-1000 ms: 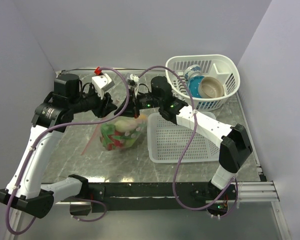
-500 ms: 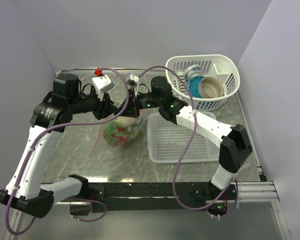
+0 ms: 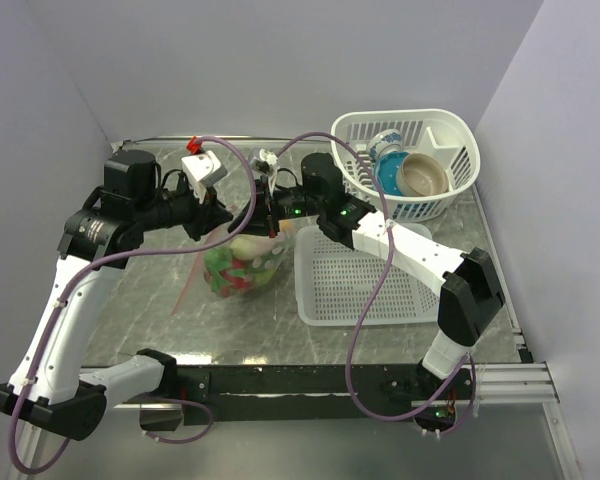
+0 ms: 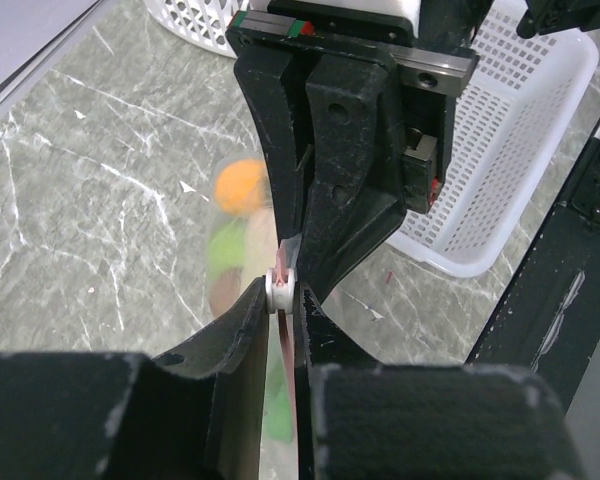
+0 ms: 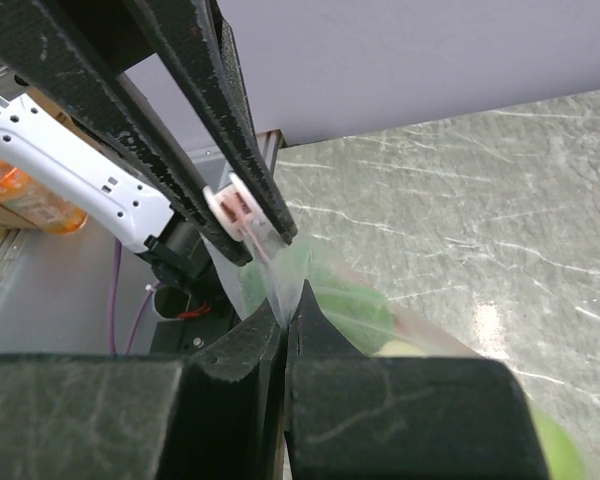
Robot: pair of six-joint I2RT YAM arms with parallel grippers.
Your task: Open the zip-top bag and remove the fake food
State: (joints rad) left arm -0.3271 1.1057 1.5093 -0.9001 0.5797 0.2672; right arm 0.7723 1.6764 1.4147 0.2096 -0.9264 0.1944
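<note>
Only wrist views tell — left jaws pinch the zip-top bag [image 3: 242, 268] at its white slider [image 4: 280, 287], right jaws its film.

Two robot arms: the left arm [image 3: 65, 300] and right arm [image 3: 420, 255] have white link shells and black joint housings. A purple cable [image 3: 365, 300] runs along each. The left hand [image 4: 283, 295] and right hand [image 5: 285, 312] are matte black and flat-sided. Green lights [image 3: 298, 210] dot the right wrist.

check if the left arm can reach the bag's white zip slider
Likely yes: the left end effector has the white slider between its fingers, nothing blocking; the right end effector pinches the zip-top bag just beside.
</note>
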